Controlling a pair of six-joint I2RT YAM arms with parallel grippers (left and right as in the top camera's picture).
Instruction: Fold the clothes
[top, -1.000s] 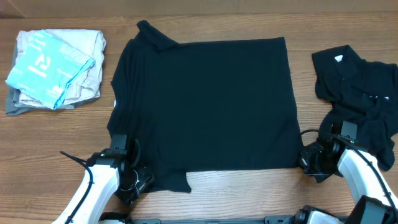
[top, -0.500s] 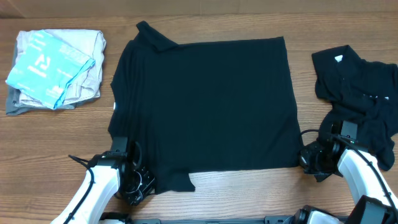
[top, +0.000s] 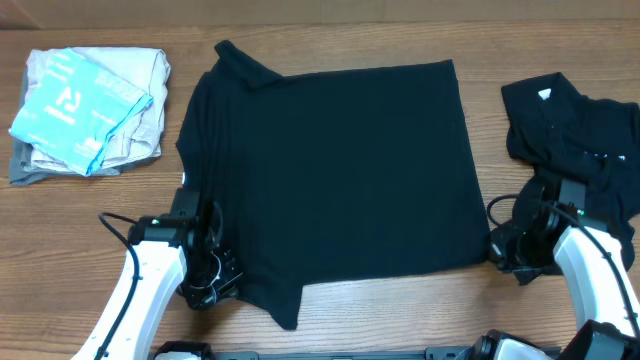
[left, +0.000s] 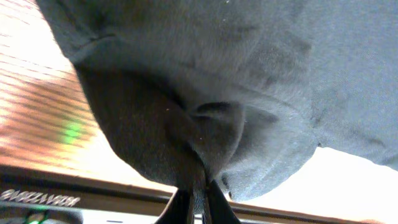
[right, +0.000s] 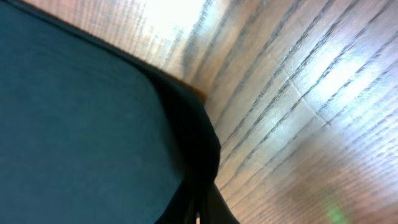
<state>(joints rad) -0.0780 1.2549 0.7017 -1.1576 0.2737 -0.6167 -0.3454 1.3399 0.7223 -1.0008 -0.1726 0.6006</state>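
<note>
A large black shirt (top: 330, 170) lies spread flat across the middle of the table. My left gripper (top: 222, 283) is shut on its near left corner, and the left wrist view shows the fabric (left: 205, 124) bunched and lifted between the jaws. At the near right corner my right gripper (top: 497, 252) is shut on the shirt's hem; the right wrist view shows the dark cloth (right: 93, 124) pinched there above the wood. More black clothes (top: 575, 140) sit crumpled at the right with a small white label.
A folded pile of light clothes (top: 90, 110), beige with a pale blue printed piece on top, rests at the far left. Bare wooden table (top: 90, 230) shows to the left of the shirt and along the back edge.
Both grippers closed on the shirt's near corners and moved slightly away from me. The near edge has lifted and shifted, and the bottom left flap now hangs lower.
</note>
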